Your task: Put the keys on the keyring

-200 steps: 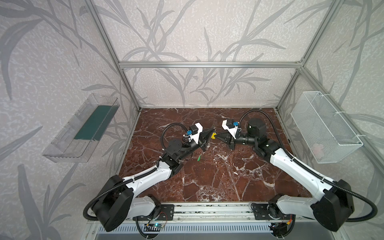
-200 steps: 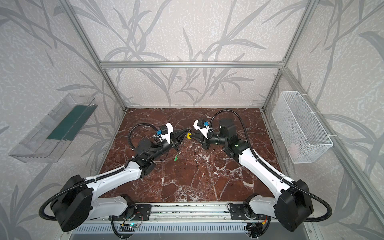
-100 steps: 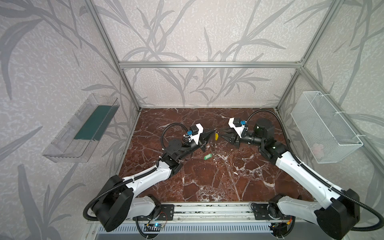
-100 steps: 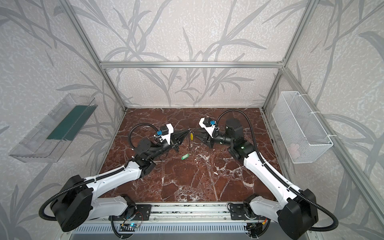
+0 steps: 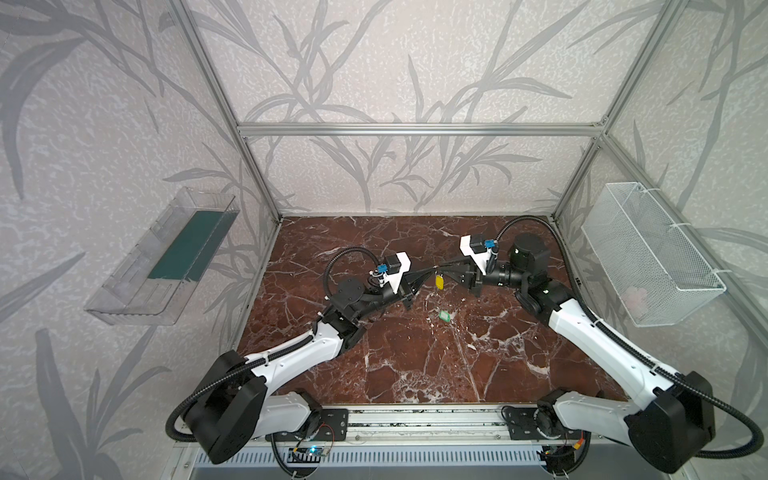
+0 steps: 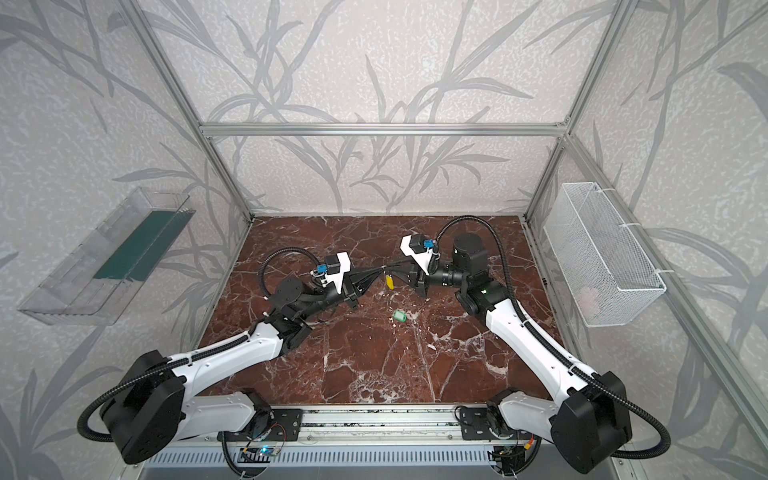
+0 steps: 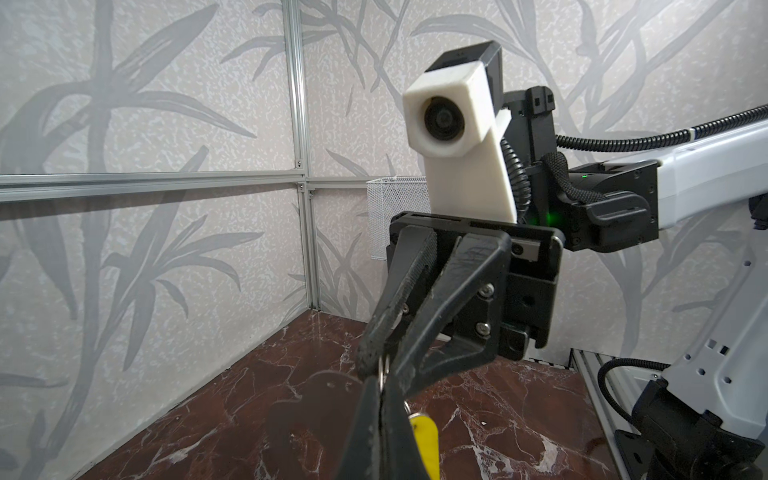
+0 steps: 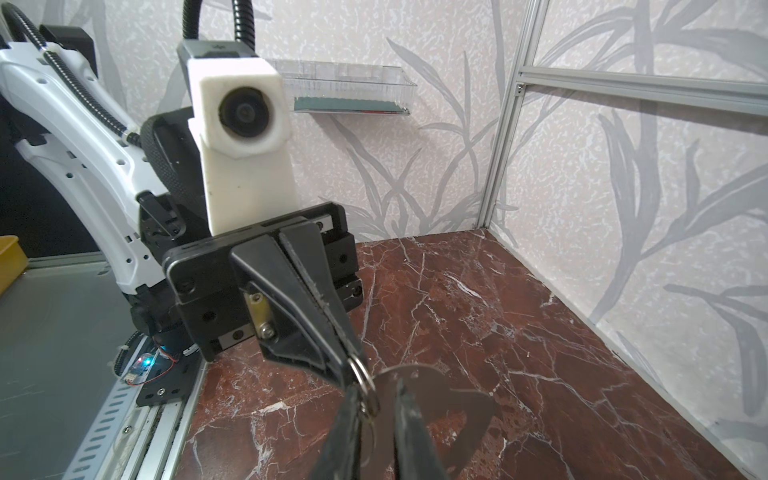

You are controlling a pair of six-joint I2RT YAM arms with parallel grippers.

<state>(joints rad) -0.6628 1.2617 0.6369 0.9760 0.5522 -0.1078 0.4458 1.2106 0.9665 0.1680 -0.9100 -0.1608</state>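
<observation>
Both arms reach inward above the worktop (image 5: 415,365), wrists roughly level, so the left hand (image 8: 353,367) and the right hand (image 7: 386,370) meet tip to tip in the air. The left hand is clamped shut at the edge of the keyring (image 8: 440,386), where a small metal ring (image 8: 362,384) hangs, and the yellow key (image 5: 439,282) dangles just below. The right hand's fingers stand narrowly apart beside the plate, but I cannot tell whether they press on it. In both top views the keyring is hard to make out among the fingers. The green key (image 5: 444,316) hangs in the air over the red-brown marble, below both hands. Leaf-patterned walls carry a wire basket (image 5: 648,253) and a clear tray (image 5: 166,257).
</observation>
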